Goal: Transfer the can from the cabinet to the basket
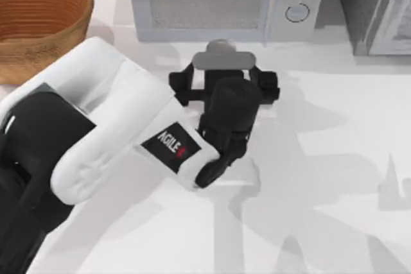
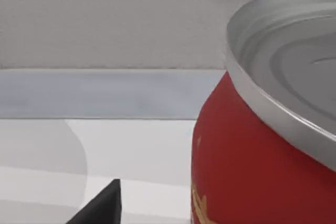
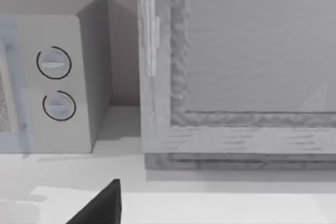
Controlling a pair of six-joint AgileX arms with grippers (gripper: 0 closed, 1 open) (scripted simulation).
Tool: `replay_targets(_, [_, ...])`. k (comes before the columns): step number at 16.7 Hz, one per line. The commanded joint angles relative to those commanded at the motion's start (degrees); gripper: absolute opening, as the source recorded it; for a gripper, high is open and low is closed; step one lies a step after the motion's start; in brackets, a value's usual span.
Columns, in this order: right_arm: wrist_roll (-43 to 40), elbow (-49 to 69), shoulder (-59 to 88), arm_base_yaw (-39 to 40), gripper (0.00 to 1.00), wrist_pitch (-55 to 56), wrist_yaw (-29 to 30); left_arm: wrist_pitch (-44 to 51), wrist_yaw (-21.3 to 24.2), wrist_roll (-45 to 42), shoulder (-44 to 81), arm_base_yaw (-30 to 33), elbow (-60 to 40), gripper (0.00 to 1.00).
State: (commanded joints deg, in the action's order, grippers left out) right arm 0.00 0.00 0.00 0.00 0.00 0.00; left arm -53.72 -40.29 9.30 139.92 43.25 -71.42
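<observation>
Mid-transfer: small red cylindrical can with silver top [image 2: 262,145] close at the left tool [image 1: 221,72], centre frame before the white microwave [image 1: 212,1] (grip unclear, cannot tell). Left arm bent low over the white surface [image 1: 321,178]. Next: carry to the tan woven wicker basket [image 1: 38,24], upper left.

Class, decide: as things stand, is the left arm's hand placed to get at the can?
Probably yes. The left hand sits right at the can, before the microwave, with nothing between them.
</observation>
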Motion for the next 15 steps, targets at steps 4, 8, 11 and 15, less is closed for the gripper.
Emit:
replay_targets(4, [0.0, 0.0, 0.0, 0.0, 1.0, 0.0, 0.0, 0.0, 0.0, 0.0, 0.0, 0.0, 0.0, 0.92])
replay_targets(8, [0.0, 0.0, 0.0, 0.0, 1.0, 0.0, 0.0, 0.0, 0.0, 0.0, 0.0, 0.0, 0.0, 0.62])
replay_targets(11, [0.0, 0.0, 0.0, 0.0, 1.0, 0.0, 0.0, 0.0, 0.0, 0.0, 0.0, 0.0, 0.0, 0.4])
replay_targets(15, [0.0, 0.0, 0.0, 0.0, 1.0, 0.0, 0.0, 0.0, 0.0, 0.0, 0.0, 0.0, 0.0, 0.1])
